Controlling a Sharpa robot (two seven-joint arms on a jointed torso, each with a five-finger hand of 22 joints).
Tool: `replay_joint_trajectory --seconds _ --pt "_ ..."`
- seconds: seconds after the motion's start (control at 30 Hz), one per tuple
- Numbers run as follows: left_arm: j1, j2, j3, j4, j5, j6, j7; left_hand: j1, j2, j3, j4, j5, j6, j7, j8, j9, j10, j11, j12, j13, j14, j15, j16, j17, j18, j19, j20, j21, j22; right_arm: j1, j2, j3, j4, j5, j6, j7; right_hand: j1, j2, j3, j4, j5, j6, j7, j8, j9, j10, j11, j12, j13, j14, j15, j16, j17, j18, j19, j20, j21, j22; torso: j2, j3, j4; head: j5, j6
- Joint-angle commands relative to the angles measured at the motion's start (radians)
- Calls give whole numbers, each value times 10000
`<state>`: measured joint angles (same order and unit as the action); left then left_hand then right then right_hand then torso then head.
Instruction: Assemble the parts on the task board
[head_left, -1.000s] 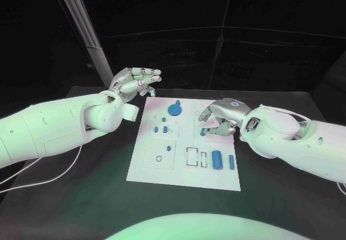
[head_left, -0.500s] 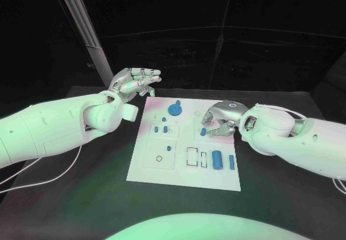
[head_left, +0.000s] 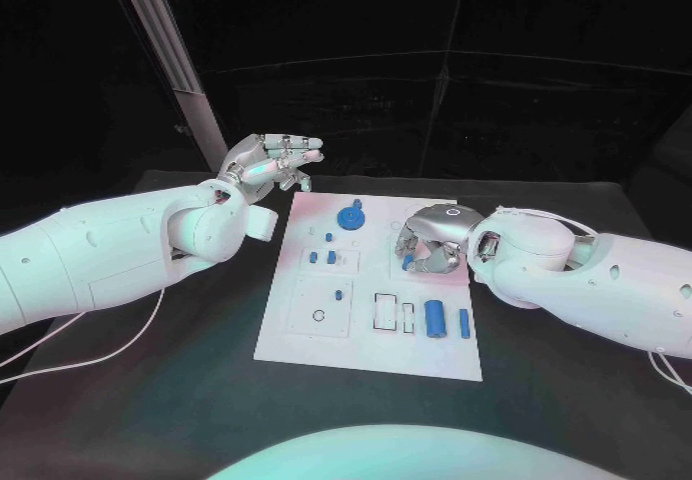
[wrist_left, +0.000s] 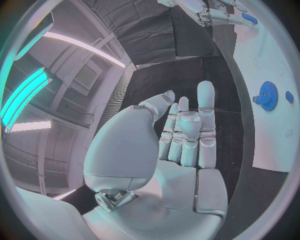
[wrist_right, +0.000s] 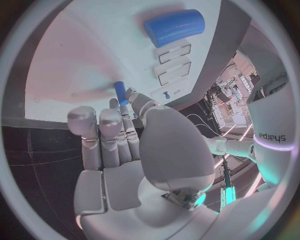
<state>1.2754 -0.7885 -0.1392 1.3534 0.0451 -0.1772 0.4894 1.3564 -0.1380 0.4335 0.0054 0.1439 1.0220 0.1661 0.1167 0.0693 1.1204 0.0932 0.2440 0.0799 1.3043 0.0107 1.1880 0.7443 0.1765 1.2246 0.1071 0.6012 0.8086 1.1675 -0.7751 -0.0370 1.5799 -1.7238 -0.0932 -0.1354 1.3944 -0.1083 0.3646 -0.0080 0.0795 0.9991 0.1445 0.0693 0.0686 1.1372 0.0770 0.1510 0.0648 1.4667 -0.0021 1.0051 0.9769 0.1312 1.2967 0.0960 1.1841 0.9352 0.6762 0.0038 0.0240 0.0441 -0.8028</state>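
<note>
- Task board (head_left: 296, 335) lies on our worktop (head_left: 173, 390).
- Our right robot hand (head_left: 427, 250) closes in on a small blue peg (wrist_right: 120, 93) standing on it.
- Our left robot hand (head_left: 271, 160) hovers released, fingers apart.

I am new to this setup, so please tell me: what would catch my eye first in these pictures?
First, the right hand over the task board, closing in on a small blue peg at its fingertips. Then the left hand, raised off the board's far left corner and holding nothing, and the blue gear at the board's far end.

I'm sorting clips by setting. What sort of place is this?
Probably a robotics lab test bench: a black table curtained in black and a white task board with blue parts.
</note>
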Motion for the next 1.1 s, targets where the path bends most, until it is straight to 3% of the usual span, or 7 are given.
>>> replay_joint_trajectory --seconds 0.03,0.3,0.77,1.1 --pt "15 12 8 0 38 124 26 38 15 -15 -60 43 8 73 52 -17 -45 44 41 -6 -50 7 -34 -10 60 -47 26 -60 -13 19 40 4 -8 55 320 160 50 157 145 -15 -30 215 -4 69 39 207 -5 63 13 163 -90 137 94 -81 124 -2 98 128 0 2 -8 2 -5" --pt "15 16 8 -15 38 127 2 50 16 -7 -79 49 11 76 62 -15 -47 45 65 -6 -59 8 -39 -26 60 -47 27 -68 -20 19 68 4 -39 -73 420 24 302 319 514 -186 -146 875 -46 313 132 756 -106 42 56 237 -167 527 420 -157 321 -96 431 583 -6 0 -10 0 -34" --pt "15 -4 8 18 38 138 -44 55 10 -4 -90 50 -5 89 57 -18 -65 53 68 -9 -76 11 -57 -66 60 -49 28 -74 -24 18 87 4 7 -463 239 -182 345 340 618 -248 -239 910 -40 285 121 797 -105 -62 44 228 -172 561 428 -166 325 -118 476 628 -5 0 -4 -9 -72" --pt "15 -26 8 25 38 59 -8 52 10 -1 -94 52 -19 101 54 -20 -83 62 74 -13 -84 17 -60 -71 59 -53 31 -80 -28 19 -234 12 695 -606 -849 -232 525 443 909 -444 -280 995 10 240 106 986 -89 -168 74 253 -166 800 622 -220 429 -121 696 932 -24 -5 -32 -11 -90"
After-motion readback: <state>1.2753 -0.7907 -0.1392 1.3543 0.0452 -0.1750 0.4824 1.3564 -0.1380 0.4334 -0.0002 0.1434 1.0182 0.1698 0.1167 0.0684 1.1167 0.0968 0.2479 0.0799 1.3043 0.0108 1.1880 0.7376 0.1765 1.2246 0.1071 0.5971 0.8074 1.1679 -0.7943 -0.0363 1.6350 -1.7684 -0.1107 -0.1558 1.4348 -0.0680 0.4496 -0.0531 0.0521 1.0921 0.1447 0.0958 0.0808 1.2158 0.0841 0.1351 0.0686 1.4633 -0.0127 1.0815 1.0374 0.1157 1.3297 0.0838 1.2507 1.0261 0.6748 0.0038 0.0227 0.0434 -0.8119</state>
